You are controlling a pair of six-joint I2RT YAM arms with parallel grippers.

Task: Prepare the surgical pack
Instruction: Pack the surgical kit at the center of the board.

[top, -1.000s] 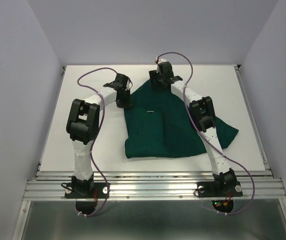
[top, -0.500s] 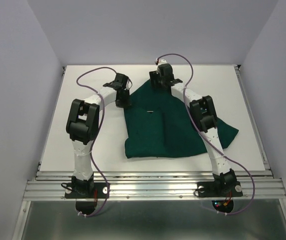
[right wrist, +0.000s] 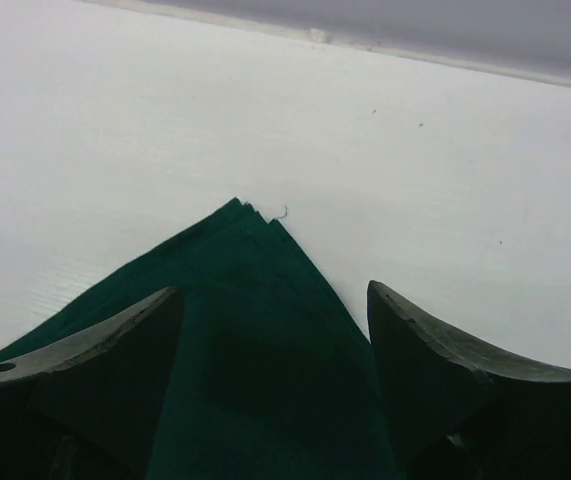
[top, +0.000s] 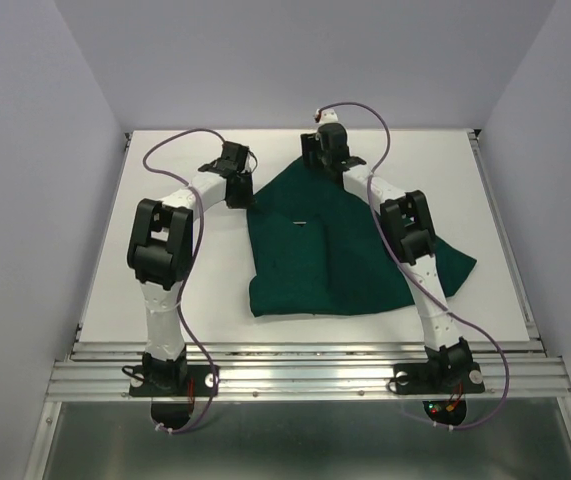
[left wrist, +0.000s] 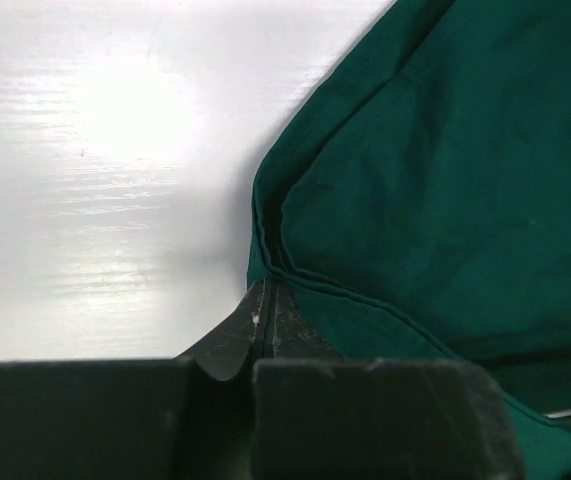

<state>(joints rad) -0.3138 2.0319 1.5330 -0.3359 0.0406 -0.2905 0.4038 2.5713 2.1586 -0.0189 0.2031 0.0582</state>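
The dark green drape [top: 335, 250] lies spread in the middle of the white table, with a pointed corner at the far side. My left gripper [top: 240, 190] is at the drape's left edge. In the left wrist view its jaws are shut [left wrist: 265, 290] with the drape's hemmed edge [left wrist: 445, 180] pinched at the tips and slightly raised. My right gripper [top: 321, 160] is open over the far corner. In the right wrist view [right wrist: 275, 300] its fingers stand on either side of the cloth [right wrist: 255, 350]. The steel tray, forceps, gauze pads and packet are out of view.
The white table [top: 165, 260] ends in a metal rail [top: 305, 375] at the near edge, with grey walls around it. A small light mark [top: 300, 221] sits on the drape. The drape's right corner [top: 460, 265] reaches past my right arm.
My left gripper has moved back and a little to the left along the drape's left edge. My right gripper has shifted slightly farther back over the far corner.
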